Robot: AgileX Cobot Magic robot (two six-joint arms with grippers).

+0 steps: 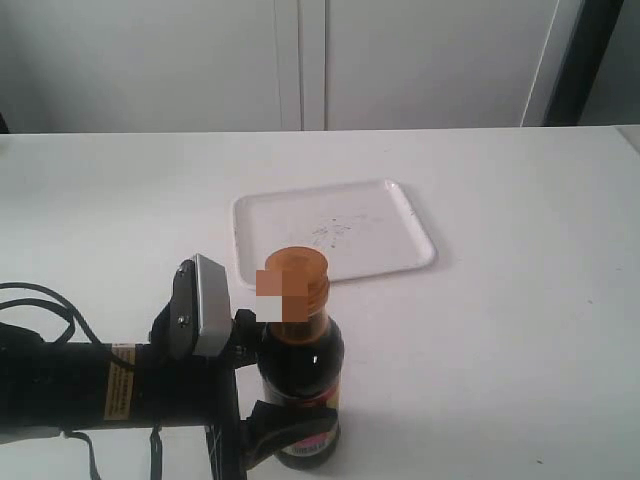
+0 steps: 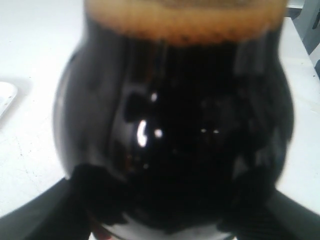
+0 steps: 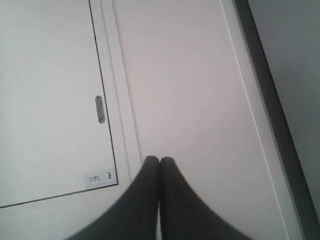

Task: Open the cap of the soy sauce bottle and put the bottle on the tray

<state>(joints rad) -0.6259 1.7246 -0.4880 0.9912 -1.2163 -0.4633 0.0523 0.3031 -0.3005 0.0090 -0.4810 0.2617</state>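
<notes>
Right now the left gripper (image 1: 290,425) has the small clear soy sauce bottle of dark brown liquid (image 1: 300,385) clamped low on its body, jaws closed around it from the left side, across the pink, yellow and green label. The bottle stands upright on the white bench (image 1: 520,330), long axis vertical, so the orange-brown ribbed plastic cap (image 1: 297,268) points straight up and sits clear above the jaws. In the left wrist view the dark glass belly fills nearly everything, with the black fingers (image 2: 45,215) hugging it at either lower corner. Whether the cap is lifted at all I cannot tell; part of it is blurred out, though it looks seated. The flat white rectangular plastic tray with rounded corners (image 1: 410,255) lies just beyond the bottle, farther from the camera and a shade to the right, near but not touching. And the right gripper (image 3: 159,200)? Its jaws are pressed together on nothing, aimed at a pale cabinet door (image 3: 50,100), and it does not show in the exterior view at all. So the cap is the job, I'd judge: the left arm steadies the bottle while the right must come in over the top, from above and from the bottle's right side, to lever that flip-top up.
</notes>
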